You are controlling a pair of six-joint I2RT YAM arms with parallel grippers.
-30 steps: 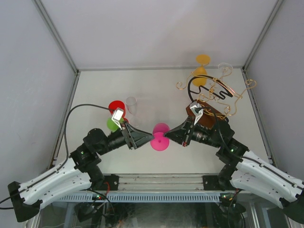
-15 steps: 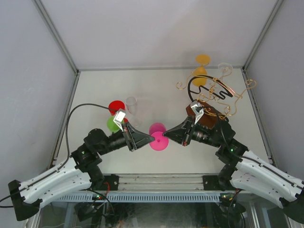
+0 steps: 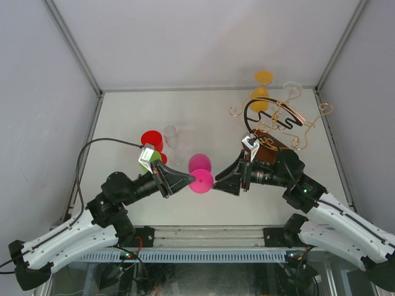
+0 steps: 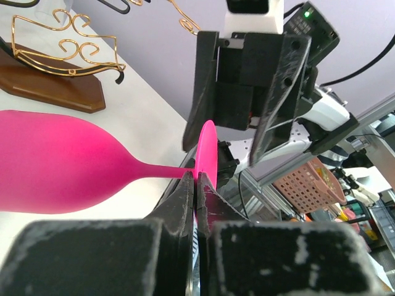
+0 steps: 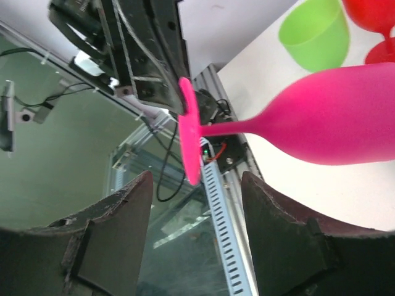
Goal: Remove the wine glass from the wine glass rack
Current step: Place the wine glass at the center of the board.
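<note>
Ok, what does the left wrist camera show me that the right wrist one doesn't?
Only the left wrist view shows the wine glass rack, with its wooden base and gold wire beyond the bowl. Only the right wrist view shows the green glass and the red glass. Both show the pink wine glass held sideways, its foot pinched in the shut left gripper, and the right gripper open.
</note>
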